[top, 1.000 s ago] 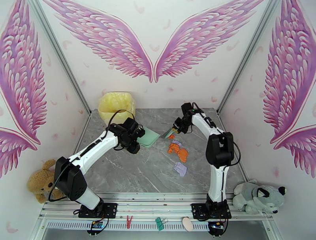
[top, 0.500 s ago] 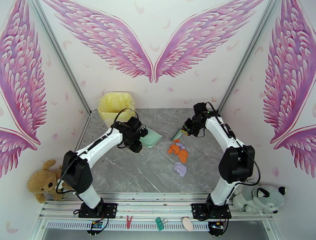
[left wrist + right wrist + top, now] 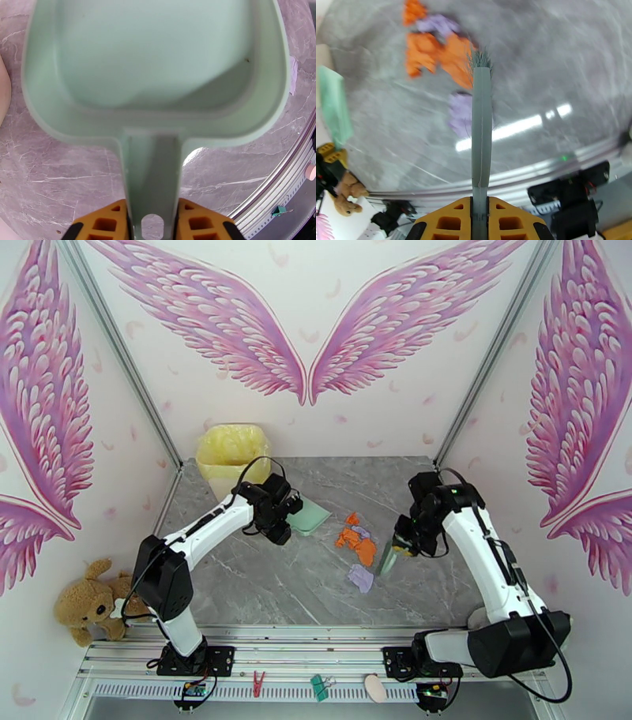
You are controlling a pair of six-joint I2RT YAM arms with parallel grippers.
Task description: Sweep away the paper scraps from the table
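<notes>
The crumpled orange and lavender paper scraps (image 3: pixel 357 538) are found bunched near the middle of the grey marble-patterned table (image 3: pixel 261 587), one lavender wad (image 3: pixel 361 578) lying slightly apart toward the near edge. The mint-green plastic dustpan (image 3: pixel 154 59) is gripped by its handle between the closed-in fingers of the left gripper (image 3: pixel 152 215) and is kept well apart from the pile, on its left. The slim grey-green brush (image 3: pixel 482 118) is clamped in the right gripper (image 3: pixel 480 211), bristles just beside the pile on its right. The light wads could be scattered past the pan's mouth by a hard stroke (the gap is wide), and the stray lavender wad could be missed.
</notes>
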